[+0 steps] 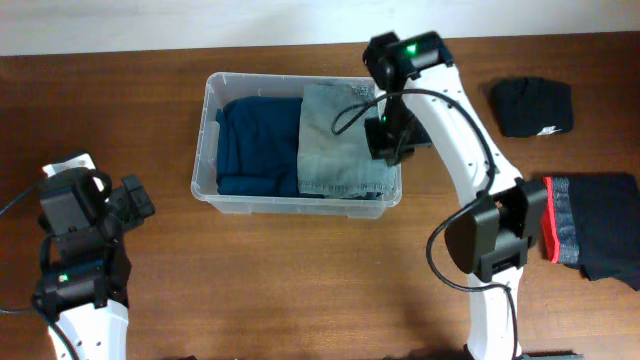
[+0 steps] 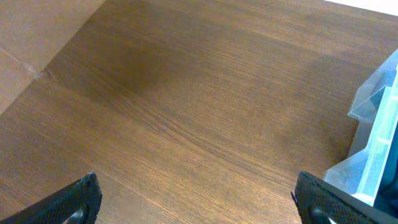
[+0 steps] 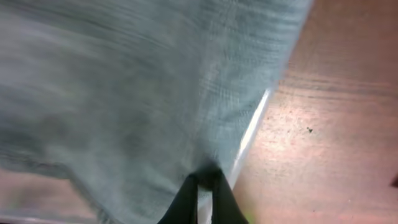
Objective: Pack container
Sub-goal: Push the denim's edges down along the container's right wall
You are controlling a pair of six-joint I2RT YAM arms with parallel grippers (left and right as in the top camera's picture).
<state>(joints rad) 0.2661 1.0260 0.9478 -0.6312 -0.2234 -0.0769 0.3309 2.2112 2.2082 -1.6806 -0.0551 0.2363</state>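
The container (image 1: 208, 130), a clear plastic bin with a rounded rim, stands in the middle of the bench (image 1: 300, 270), with a dark blue cloth (image 1: 255, 140) beside a grey cloth (image 1: 335, 140) inside. I see my right hand (image 3: 204, 186) pinched on the grey cloth's edge. My left hand (image 2: 198, 199) is spread wide, empty.

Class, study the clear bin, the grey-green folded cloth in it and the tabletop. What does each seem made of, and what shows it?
Container: glossy clear plastic, since its contents show through the walls. Grey-green cloth: woven fabric, matte, perhaps denim; the right wrist view shows fine weave. Table: wood or wood-look laminate, with brown grain lines.
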